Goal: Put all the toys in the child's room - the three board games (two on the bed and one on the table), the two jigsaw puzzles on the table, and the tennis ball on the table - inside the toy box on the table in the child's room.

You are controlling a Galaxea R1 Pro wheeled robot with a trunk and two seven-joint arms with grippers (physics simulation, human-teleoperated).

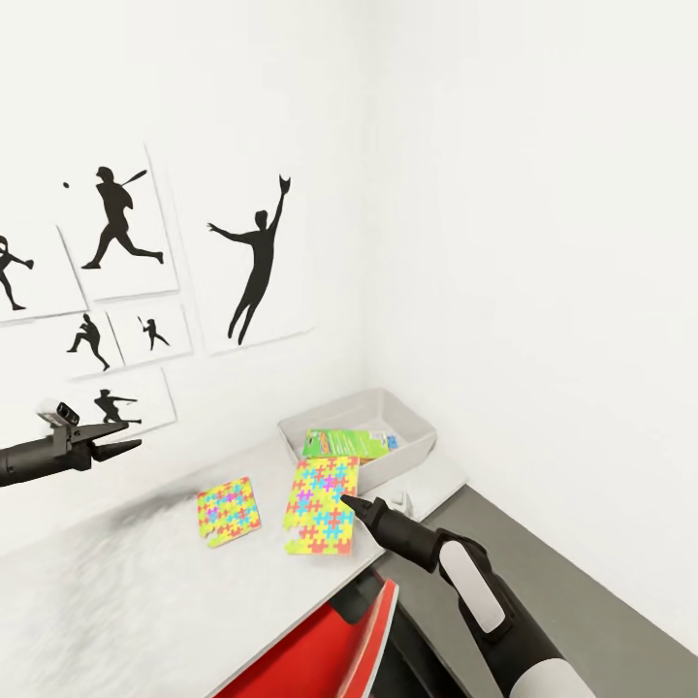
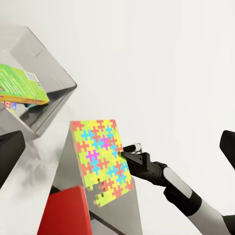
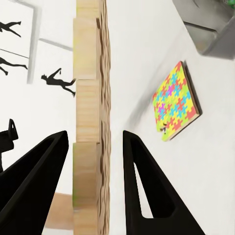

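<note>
The right gripper reaches over the near edge of the table. Its jaws are closed on the edge of a jigsaw puzzle; in the right wrist view the puzzle's pale wooden edge stands between the two black fingers, both pressed close to it. The held puzzle is raised at an angle, its far edge close to the toy box. Just beyond the jaws to their left, the second jigsaw puzzle lies flat on the table top, apart from the held one. Past the jaws, the toy box sits in the table's far corner against the white walls, with a green-edged board game already inside. The left gripper hangs well off to the left above the table, before the black silhouette prints, jaws wide open and holding nothing.
</note>
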